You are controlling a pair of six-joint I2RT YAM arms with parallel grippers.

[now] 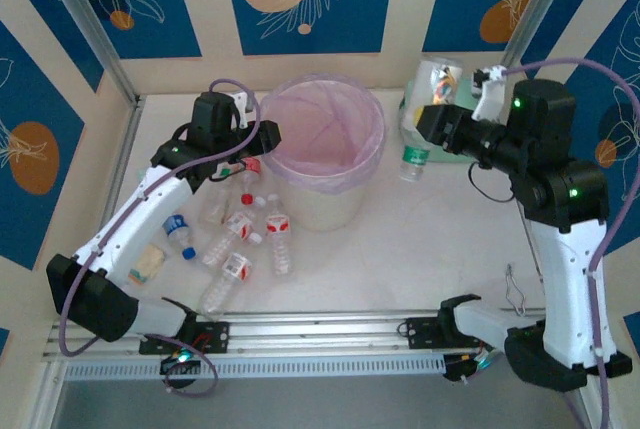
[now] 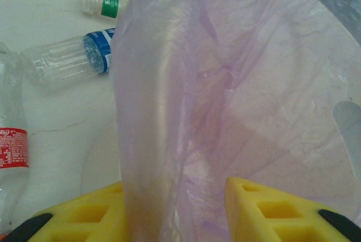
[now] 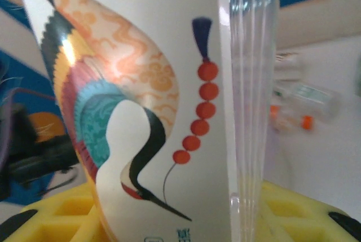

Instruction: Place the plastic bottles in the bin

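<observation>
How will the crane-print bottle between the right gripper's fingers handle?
The crane-print bottle looks clear and empty, so probably light. Its glossy label may slip in the right gripper. The thin ribbed wall could dent if squeezed hard.

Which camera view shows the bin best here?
Top external. It takes in the whole bin: round rim, white wall and lilac liner, with plastic bottles lying to its left. The left wrist view gives a close-up of the liner, which runs between the left gripper's yellow fingers.

Bin (image 1: 330, 211) in the middle, bottles (image 1: 281, 244) lying left of it, one bottle (image 1: 414, 161) right.
</observation>
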